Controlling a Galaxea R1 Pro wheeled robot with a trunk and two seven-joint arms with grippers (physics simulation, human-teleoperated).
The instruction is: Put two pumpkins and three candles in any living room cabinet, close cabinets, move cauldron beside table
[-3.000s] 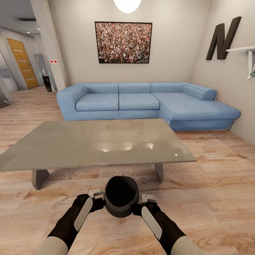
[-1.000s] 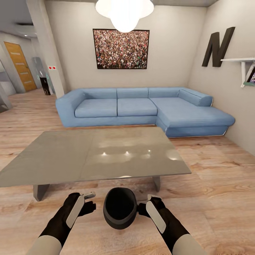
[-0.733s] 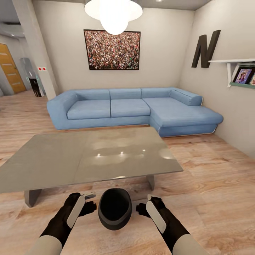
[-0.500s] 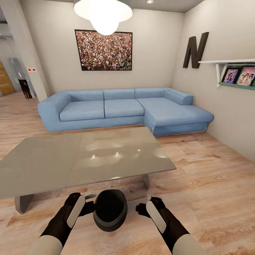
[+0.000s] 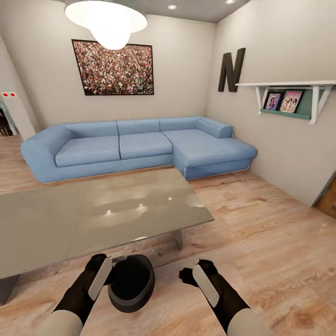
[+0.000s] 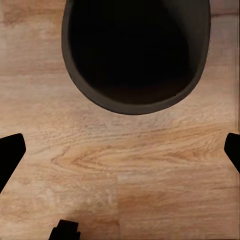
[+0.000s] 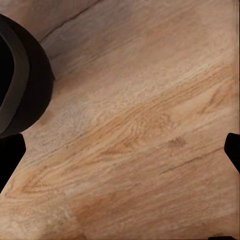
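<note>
At the lower left of the head view, the single cauldron (image 5: 131, 283) sits on the wood floor (image 5: 261, 242) just in front of the near edge of the grey table (image 5: 93, 210), its dark mouth facing up. The relation that matters is sideways: the pot lies just beside the left gripper (image 5: 112, 268), appearing to touch or nearly touch it, and apart from the right gripper (image 5: 189, 275), with bare boards between, so the left arm is clearly the nearer one. The pot is round, so it has no long axis to line up with. In the left wrist view the cauldron (image 6: 135, 52) fills the upper middle of the frame, beyond the two dark fingertips (image 6: 10, 155) that show at the side edges, set wide apart with nothing but floor between them. In the right wrist view the cauldron (image 7: 22, 85) shows only as a curved flank at the upper left edge, and the fingertips (image 7: 9, 155) are likewise spread wide over bare planks. The count is one cauldron, one table, one blue sofa (image 5: 135, 147) and two grippers. Judged from its place beside the table, the cauldron step looks close to met.
</note>
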